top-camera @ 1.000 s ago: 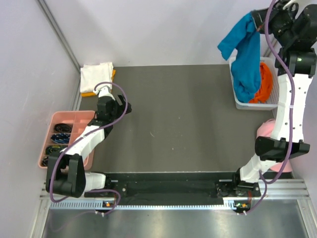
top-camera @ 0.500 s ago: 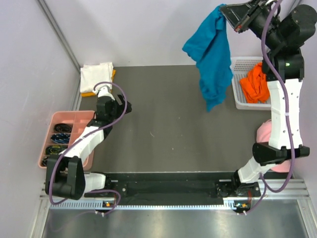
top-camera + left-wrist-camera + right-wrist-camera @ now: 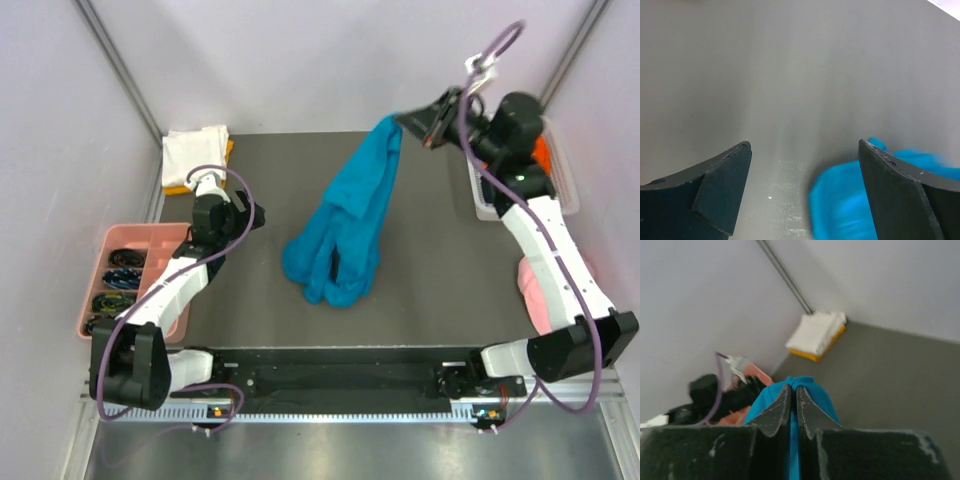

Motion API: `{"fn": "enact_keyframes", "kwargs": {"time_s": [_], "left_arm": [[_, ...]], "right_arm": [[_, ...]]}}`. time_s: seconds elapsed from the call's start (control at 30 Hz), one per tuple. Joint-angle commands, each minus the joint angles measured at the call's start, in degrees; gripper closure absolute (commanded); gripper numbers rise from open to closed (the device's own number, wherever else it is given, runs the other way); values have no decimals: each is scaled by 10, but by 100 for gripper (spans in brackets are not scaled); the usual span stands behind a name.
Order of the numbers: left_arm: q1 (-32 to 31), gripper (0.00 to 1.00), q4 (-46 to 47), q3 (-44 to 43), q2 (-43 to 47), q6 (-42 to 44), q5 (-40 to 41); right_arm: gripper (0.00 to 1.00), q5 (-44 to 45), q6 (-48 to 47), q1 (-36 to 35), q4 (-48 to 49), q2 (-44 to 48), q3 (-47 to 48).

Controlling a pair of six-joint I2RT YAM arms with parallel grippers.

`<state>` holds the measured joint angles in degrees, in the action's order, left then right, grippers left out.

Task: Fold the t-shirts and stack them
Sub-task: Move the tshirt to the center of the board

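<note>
Seen from the left wrist, the teal-blue t-shirt (image 3: 840, 205) is a blur, cut off by the bottom edge. From above, the right arm (image 3: 545, 235) hides most of the bright orange shirt (image 3: 542, 150). The dark contents of the pink tray (image 3: 140, 232) are too small to tell.

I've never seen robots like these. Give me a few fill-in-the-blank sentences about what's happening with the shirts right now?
The right gripper is ____ on the teal-blue t-shirt.
The left gripper stands ____, holding nothing.
The white t-shirt lies on a yellow-orange t-shirt in the far ____ corner.
The bright orange t-shirt sits in the basket at the ____ edge.
Missing words: shut; open; left; right.
</note>
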<state>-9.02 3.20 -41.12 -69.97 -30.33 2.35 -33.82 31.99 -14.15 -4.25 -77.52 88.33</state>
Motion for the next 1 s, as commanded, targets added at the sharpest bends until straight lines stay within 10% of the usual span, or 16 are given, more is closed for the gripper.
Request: {"fn": "enact_keyframes", "kwargs": {"time_s": [0.0,0.97], "left_arm": [[-1,8,6,3,14,1,-9],[-176,20,-53,57,5,6,34]], "right_arm": [[100,111,-65,-3,-30,18,-121],[100,283,-122,-3,-114,-28,-161]]}}
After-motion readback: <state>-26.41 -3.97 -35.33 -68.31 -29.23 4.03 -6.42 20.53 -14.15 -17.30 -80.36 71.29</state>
